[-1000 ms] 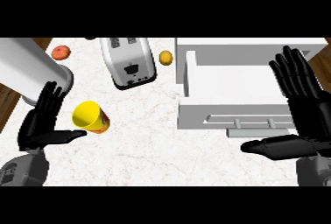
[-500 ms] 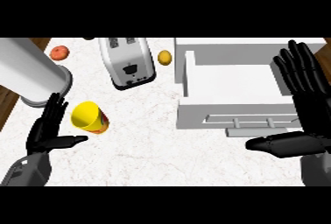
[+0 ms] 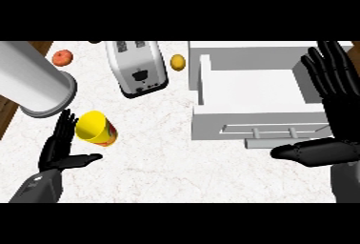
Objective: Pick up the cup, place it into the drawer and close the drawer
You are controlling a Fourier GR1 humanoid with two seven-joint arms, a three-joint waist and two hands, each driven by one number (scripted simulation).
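Currently, at the far left a large grey cylinder [image 3: 38, 88] is seen standing on the counter [image 3: 175, 162], with a small orange fruit [image 3: 63, 57] behind it. Just below, the left hand [image 3: 60, 150] is held with fingers straight and thumb spread, holding nothing, just beside the yellow cup [image 3: 95, 127]; whether it touches the cup cannot be told. Further right, a toaster [image 3: 137, 67] and a small yellow fruit [image 3: 178, 61] are seen, then the white drawer [image 3: 253, 95], pulled open and empty. At the right edge, the right hand [image 3: 330, 109] is held flat, fingers up, resting over the drawer's side. The pick-up step is judged to be in hand; fingers must next be curled round the cup before it is lifted across to the drawer.
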